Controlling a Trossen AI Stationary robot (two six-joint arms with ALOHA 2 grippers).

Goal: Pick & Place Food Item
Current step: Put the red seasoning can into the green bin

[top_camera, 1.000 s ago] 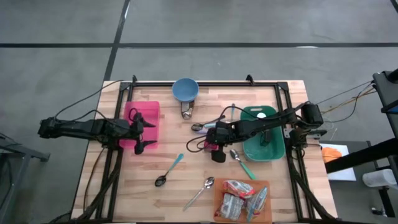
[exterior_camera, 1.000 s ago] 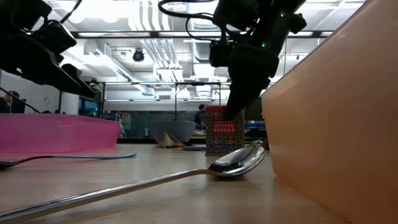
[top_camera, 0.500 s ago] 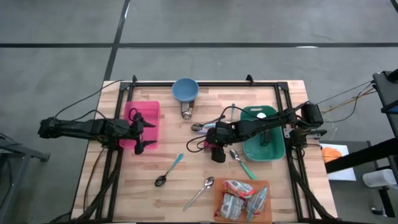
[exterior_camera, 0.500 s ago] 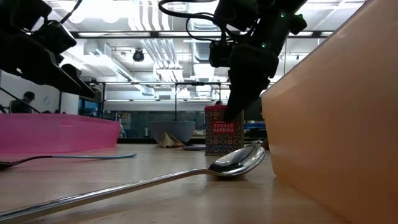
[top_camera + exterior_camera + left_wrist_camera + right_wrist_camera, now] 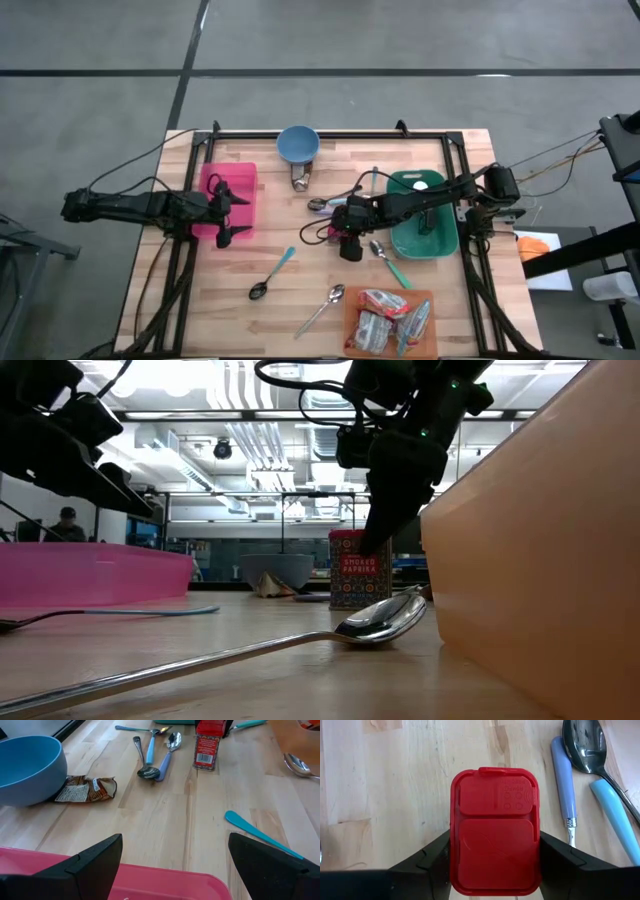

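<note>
My right fingers clamp the red-lidded paprika tin at mid-table; my left ones stand wide apart and hold nothing.

My left gripper [image 5: 232, 213] hovers spread over the pink bin [image 5: 240, 180], and its wrist view shows a crumpled brown wrapper [image 5: 85, 789] touching the blue bowl [image 5: 27, 775], plus a barcode on the side of the tin [image 5: 206, 747]. From above that tin is mostly hidden under my right gripper [image 5: 347, 235], which is closed on it just left of the green bin [image 5: 445, 245]. Only my right wrist view shows the tin's flat red lid [image 5: 495, 850] pinched between both fingers [image 5: 425, 865]. Only the low view gives the label, "SMOKED PAPRIKA" [image 5: 360, 565], with the tin upright on the wood behind a steel spoon [image 5: 375, 622].
</note>
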